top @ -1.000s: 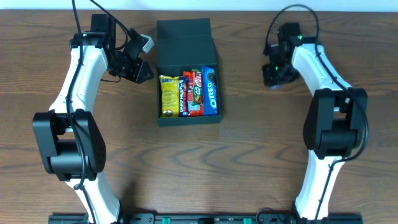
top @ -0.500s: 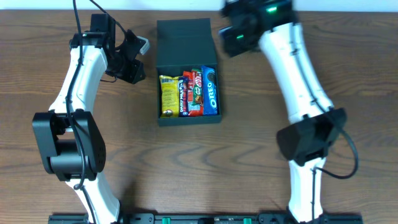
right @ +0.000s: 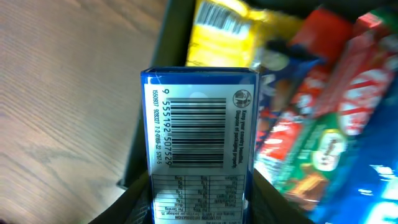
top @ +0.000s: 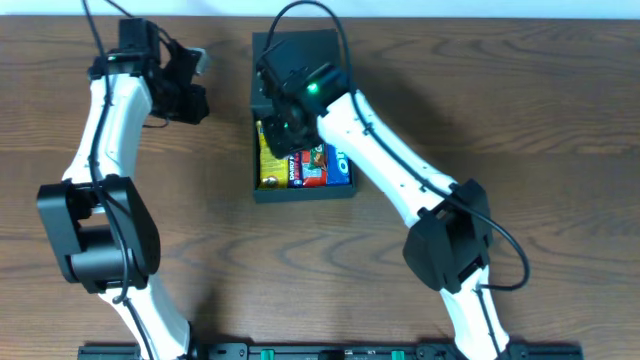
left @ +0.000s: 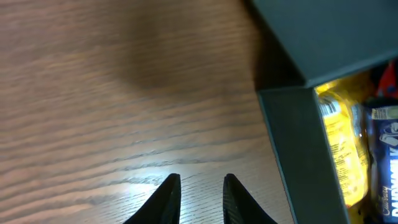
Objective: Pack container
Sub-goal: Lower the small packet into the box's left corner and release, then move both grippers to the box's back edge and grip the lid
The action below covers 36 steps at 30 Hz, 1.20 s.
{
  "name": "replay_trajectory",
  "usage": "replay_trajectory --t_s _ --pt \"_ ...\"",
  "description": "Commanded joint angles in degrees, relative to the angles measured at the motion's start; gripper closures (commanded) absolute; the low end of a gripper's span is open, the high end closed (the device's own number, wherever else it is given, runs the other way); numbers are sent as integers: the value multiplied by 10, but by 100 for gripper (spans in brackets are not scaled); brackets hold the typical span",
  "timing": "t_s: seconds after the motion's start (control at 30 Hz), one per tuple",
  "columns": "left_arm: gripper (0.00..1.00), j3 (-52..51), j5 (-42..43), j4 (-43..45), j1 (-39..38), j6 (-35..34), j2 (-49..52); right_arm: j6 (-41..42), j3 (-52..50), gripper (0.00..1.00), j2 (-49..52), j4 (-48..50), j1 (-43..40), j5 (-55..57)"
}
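The container [top: 300, 193] is a dark box with its lid [top: 300, 45] folded back. Several snack packets lie in it: a yellow one [top: 270, 158], red and green bars, and a blue Oreo pack [top: 340, 165]. My right gripper [top: 284, 130] hovers over the box's left part. It is shut on a blue-edged white packet with a barcode [right: 199, 130], held above the yellow packet [right: 217, 31] near the box's left wall [right: 168, 43]. My left gripper [top: 190, 98] is narrowly open and empty, over bare table left of the box [left: 298, 137].
The wooden table [top: 520, 120] surrounds the box. The right arm [top: 390, 170] stretches diagonally across the box's right side. A red bar [right: 367, 68] and a green bar [right: 323, 155] lie right of the held packet.
My right arm has swung from the far right side to over the box's left part. My left gripper has drawn back leftward, away from the box.
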Motion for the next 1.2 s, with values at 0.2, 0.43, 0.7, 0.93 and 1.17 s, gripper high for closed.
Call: replay_trajectory --t_s 0.2,0.43,0.7,0.93,1.17 --pt "75 11 82 1 31 -26 -16 60 -21 36 -1 30 21 10" --pt "69 11 132 -10 34 -23 -16 41 14 30 -9 21 -1 10" --pt "93 11 268 28 33 -31 -15 -63 86 29 -65 24 -96 140" --pt "94 11 203 163 9 -302 2 -86 69 99 -28 86 -226 25" --pt "94 84 162 253 -32 -437 90 -38 73 99 88 222 -335 -217"
